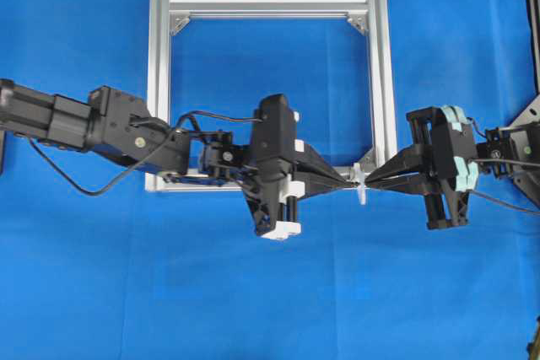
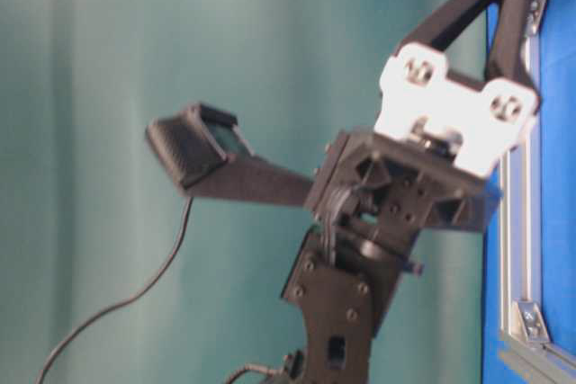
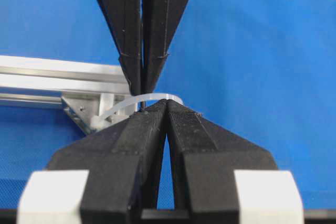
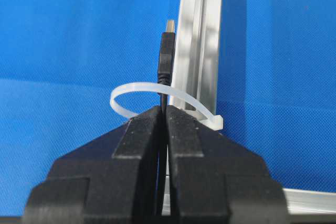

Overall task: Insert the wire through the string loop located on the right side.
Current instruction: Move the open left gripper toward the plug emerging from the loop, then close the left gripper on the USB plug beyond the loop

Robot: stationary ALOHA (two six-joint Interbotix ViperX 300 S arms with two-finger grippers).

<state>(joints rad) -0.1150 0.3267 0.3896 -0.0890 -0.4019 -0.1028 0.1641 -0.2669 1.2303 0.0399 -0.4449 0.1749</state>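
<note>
Wire: we see only its plug end, standing up through the loop beside the frame at its right near corner; the rest is hidden between the pads. Right gripper is clenched on the wire just below the loop. Left gripper is pressed closed, tips a short gap from the right's; whether it pinches anything we cannot tell. Overhead, the loop is a small pale blur. Blue cloth covers the table; the table-level view shows a blurred teal wall.
</note>
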